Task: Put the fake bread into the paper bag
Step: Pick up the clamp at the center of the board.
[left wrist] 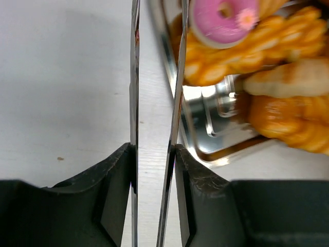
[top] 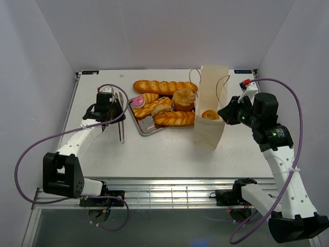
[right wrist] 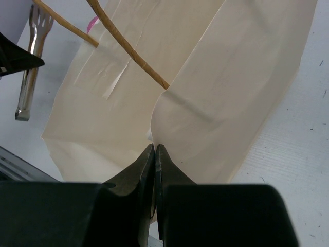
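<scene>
The fake bread lies on and by a silver tray (top: 146,129): a long baguette (top: 164,86), a round bun (top: 183,98), a twisted loaf (top: 175,118) and a pink-iced donut (top: 138,101). One ring donut (top: 209,114) sits inside the open paper bag (top: 208,133). My left gripper (top: 114,111) is left of the tray, part open around the metal tongs (top: 122,131). Both tong arms (left wrist: 134,103) pass between its fingers (left wrist: 153,154), with the pink donut (left wrist: 221,20) ahead to the right. My right gripper (right wrist: 154,149) is shut on the bag's edge (right wrist: 231,77).
The bag's string handles (right wrist: 128,49) loop above its mouth. White walls close in the table on the left, right and back. The tray's corner (left wrist: 216,141) lies just right of the tongs. The tongs (right wrist: 28,77) also show beyond the bag in the right wrist view.
</scene>
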Controlling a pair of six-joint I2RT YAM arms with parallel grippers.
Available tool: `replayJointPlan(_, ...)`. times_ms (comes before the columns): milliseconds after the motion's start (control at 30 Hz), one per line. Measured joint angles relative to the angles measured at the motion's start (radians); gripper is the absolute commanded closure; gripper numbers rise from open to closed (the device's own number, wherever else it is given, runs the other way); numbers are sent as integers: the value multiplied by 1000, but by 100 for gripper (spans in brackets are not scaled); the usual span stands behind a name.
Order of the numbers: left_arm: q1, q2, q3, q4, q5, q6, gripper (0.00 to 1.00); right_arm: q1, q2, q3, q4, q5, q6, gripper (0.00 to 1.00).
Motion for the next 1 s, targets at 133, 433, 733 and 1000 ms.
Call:
replayJointPlan(133, 48, -107, 32, -7, 168, -15, 51, 0, 0, 11, -14, 8, -1, 92)
replayJointPlan(433, 278, -164, -102, 13, 621, -133, 48, 0, 0, 32, -51, 26, -3, 92)
replayJointPlan(733, 330, -160, -161, 138, 978, -302, 45, 0, 1, 34, -55, 26, -3, 92)
replayJointPlan(1000, 360, -151, -219, 217, 1084, -385, 46, 0, -1, 39, -64, 27, -3, 92)
